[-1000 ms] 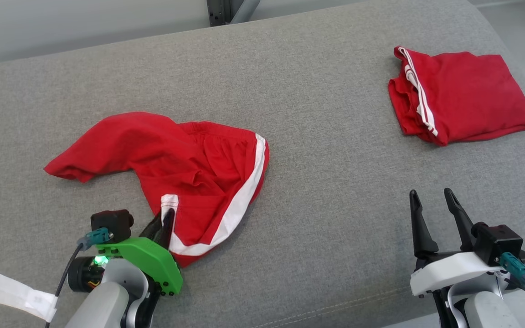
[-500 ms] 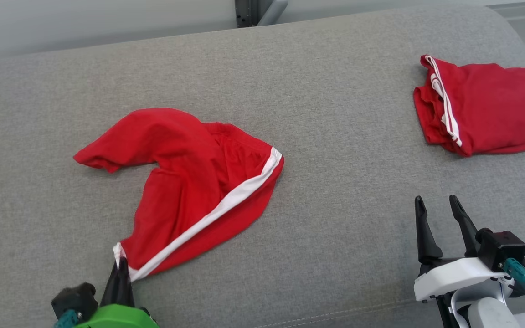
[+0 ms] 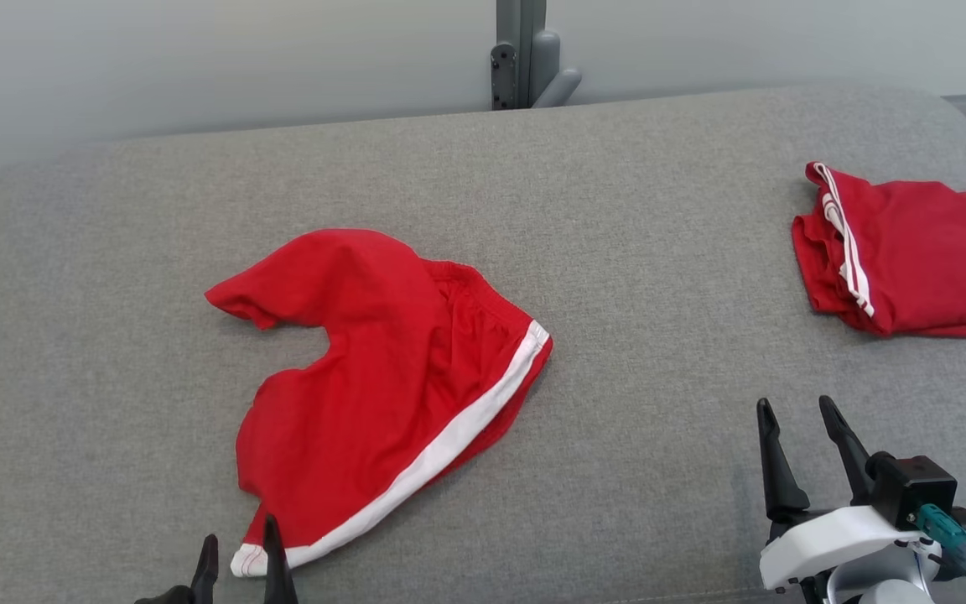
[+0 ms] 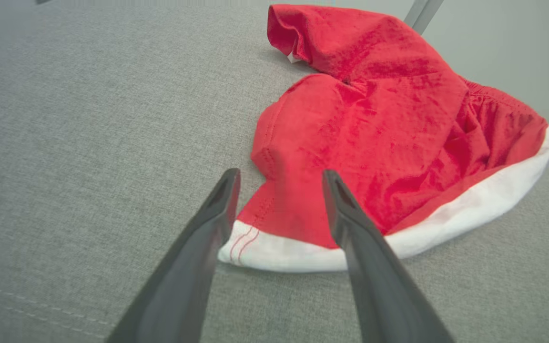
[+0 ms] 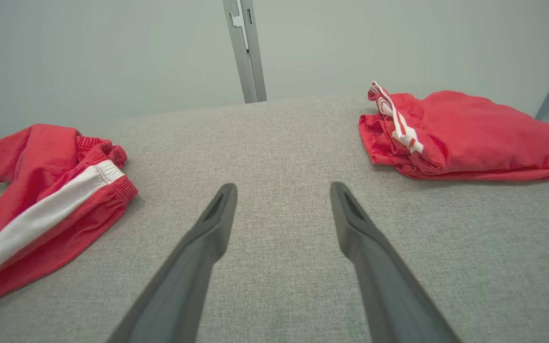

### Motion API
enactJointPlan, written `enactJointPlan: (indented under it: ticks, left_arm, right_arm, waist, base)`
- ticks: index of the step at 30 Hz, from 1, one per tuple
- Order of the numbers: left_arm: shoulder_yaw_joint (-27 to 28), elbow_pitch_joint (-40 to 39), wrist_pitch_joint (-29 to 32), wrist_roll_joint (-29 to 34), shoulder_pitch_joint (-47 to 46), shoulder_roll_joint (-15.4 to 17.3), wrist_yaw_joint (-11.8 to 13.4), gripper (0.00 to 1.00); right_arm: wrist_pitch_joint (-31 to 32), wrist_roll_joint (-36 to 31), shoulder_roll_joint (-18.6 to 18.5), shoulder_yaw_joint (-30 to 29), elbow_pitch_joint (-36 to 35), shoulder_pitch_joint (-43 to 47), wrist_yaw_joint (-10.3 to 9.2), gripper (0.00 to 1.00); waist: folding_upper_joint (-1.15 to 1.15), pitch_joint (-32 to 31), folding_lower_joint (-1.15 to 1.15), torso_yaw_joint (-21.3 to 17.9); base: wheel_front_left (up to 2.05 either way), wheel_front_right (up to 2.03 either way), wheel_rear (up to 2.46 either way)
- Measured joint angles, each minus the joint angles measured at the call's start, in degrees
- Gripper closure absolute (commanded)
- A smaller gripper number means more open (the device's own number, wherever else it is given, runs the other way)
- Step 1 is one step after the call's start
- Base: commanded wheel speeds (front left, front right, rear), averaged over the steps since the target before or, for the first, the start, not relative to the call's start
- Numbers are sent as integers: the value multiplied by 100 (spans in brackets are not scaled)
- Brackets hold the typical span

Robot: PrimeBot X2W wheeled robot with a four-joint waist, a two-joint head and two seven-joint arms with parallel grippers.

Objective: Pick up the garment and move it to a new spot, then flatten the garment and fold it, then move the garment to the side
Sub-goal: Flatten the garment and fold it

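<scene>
The right hand [image 5: 282, 188], fingers apart, hangs over the grey cushion [image 5: 284, 138] between the red garment [image 5: 41, 209] and folded red shorts [image 5: 470, 133].

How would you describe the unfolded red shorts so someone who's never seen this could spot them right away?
On the grey cushion, look at the left half, near the front edge. The shorts lie there loose and rumpled. Unlike the folded garment at far right with its thin white stripes, they are spread out and carry one broad white band.

Red shorts [image 3: 366, 386] w/ white side stripe, rumpled, unfolded, lying centre-left
</scene>
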Motion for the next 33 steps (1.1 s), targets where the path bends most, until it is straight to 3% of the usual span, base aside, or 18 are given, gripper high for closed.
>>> enactJointPlan:
  ticks: [5,12,18,27,33]
  left_arm:
    - [360,-156,0,337,212,-86,-235,0]
    - [765,-842,0,1172,485,-46,-1013,0]
    - [1154,-1051,0,1626,559,-30,-1408,0]
    - [1266,-917,0,1905,453,-32,-1682,0]
    - [1246,-892,-1,1864,275,-20,-1712,0]
  right_arm:
    - [0,-71,0,-40,-10,71,0,0]
    - [-1,-383,0,-304,-227,149,0,0]
    - [-1,-532,-53,-445,-280,152,0,0]
    - [-1,-598,-160,-447,-307,142,0,0]
    - [0,-598,-153,-382,-289,140,0,0]
  waist:
    - [0,-201,0,107]
    - [0,-341,0,317]
    - [0,-419,0,426]
    - [0,-312,0,462]
    - [0,-303,0,433]
  base:
    - [0,0,0]
    - [0,0,0]
    - [0,0,0]
    - [0,0,0]
    - [0,0,0]
